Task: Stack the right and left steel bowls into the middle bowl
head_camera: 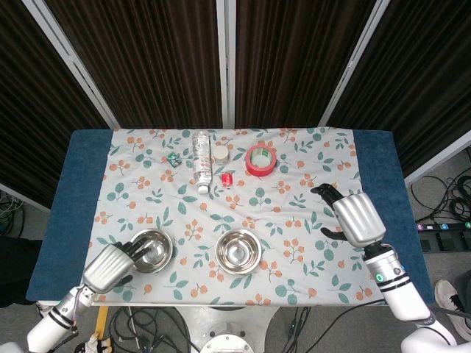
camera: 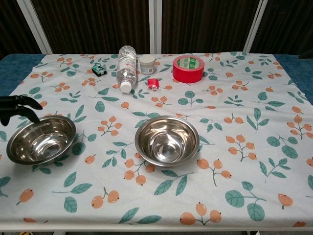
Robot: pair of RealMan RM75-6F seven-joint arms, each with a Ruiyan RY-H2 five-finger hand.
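Observation:
Two steel bowls stand on the flowered cloth near the front edge. The left bowl [head_camera: 152,251] [camera: 41,140] sits upright with nothing in it. The middle bowl [head_camera: 239,252] [camera: 167,140] stands about a bowl's width to its right. My left hand [head_camera: 112,265] hangs at the left bowl's near-left rim, and its dark fingertips [camera: 19,104] show spread just above and beside that rim, holding nothing. My right hand [head_camera: 355,215] hovers open over the cloth well to the right of the middle bowl; the chest view does not show it.
Along the far side lie a clear bottle [head_camera: 200,162] [camera: 126,65], a white jar [head_camera: 220,154] [camera: 146,64], a red tape roll [head_camera: 260,159] [camera: 188,69], a small red item [head_camera: 227,179] and a small green item [head_camera: 173,158]. Blue table edges [head_camera: 81,184] flank the cloth.

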